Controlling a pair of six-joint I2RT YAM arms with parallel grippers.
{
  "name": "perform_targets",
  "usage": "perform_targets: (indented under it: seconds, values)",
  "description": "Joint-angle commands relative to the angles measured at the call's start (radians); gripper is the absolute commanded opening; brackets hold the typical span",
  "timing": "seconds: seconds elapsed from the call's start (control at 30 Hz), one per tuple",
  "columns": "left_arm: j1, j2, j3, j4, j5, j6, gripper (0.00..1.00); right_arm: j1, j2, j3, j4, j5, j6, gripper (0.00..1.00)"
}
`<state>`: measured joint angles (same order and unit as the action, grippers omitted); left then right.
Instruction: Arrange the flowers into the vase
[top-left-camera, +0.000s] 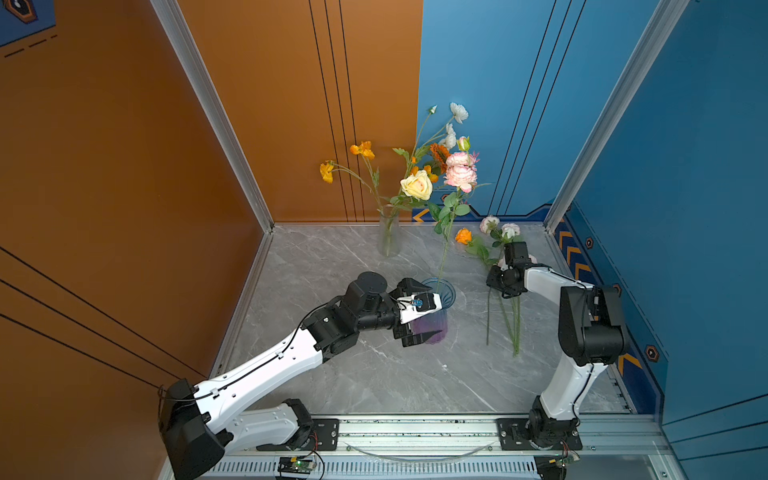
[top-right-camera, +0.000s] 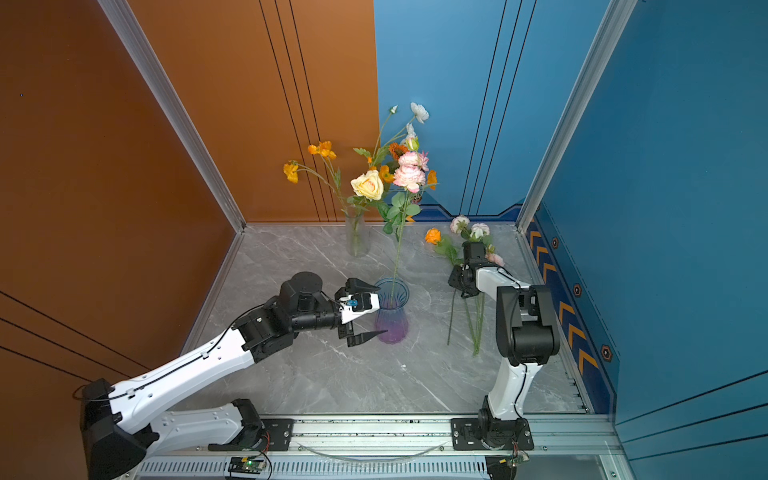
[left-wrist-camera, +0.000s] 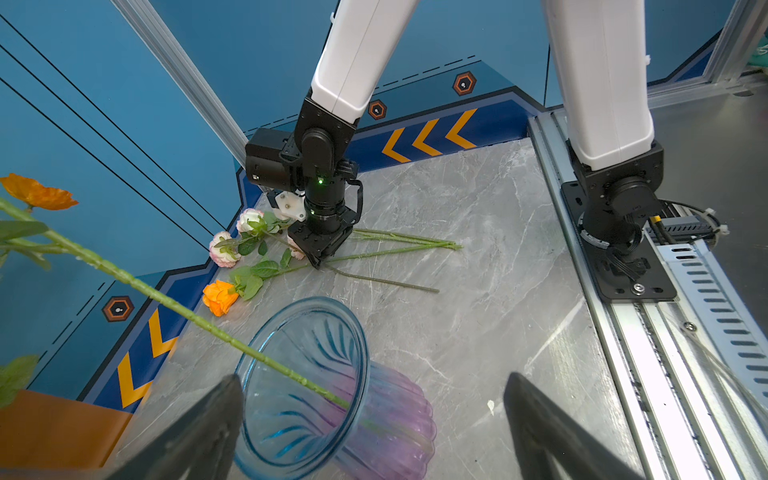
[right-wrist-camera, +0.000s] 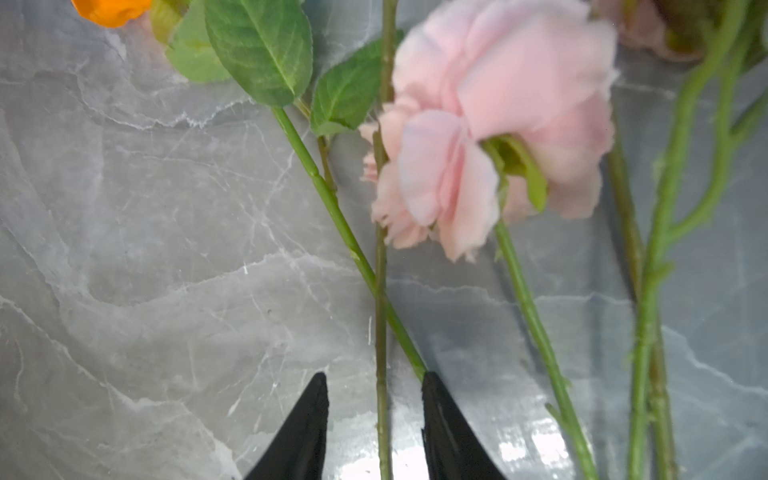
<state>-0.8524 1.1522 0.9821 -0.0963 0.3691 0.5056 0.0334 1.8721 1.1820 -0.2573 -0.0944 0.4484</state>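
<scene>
Left pincer (top-left-camera: 434, 309) spread wide, released, blue-purple vase (left-wrist-camera: 395, 415) flanked | loose flowers (left-wrist-camera: 257, 270) laid on table (top-left-camera: 374, 374), far right | right pincer (right-wrist-camera: 376, 376) unclenched, thin stem (right-wrist-camera: 380, 324) straddled | stem judged light, wiry, slippery: to be gripped bare, below leaves.

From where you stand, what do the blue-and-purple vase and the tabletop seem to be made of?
Blue-and-purple vase: glass or clear plastic, glossy, ribbed; the stem shows through its wall. Tabletop: grey marble-look stone or laminate, polished; white veins and light reflections.
</scene>
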Motion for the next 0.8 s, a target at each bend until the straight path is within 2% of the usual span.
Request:
perform_targets:
  seconds: [0.0,0.43,0.67,0.77]
  values:
    - [-0.01,-0.006,-0.016,-0.003,-0.009,0.016,0.98,-0.004,0.033,0.047,-0.007,0.032,-0.019,0.39]
    - [-0.013,-0.008,-0.022,-0.003,-0.013,0.022,0.98,-0.001,0.113,0.13,-0.052,0.041,-0.02,0.34]
    - [-0.016,-0.006,-0.023,-0.002,-0.016,0.026,0.98,0.005,0.12,0.142,-0.061,0.045,-0.026,0.21]
    - [-0.018,-0.008,-0.023,-0.005,-0.018,0.029,0.98,0.005,0.122,0.145,-0.07,0.045,-0.031,0.18]
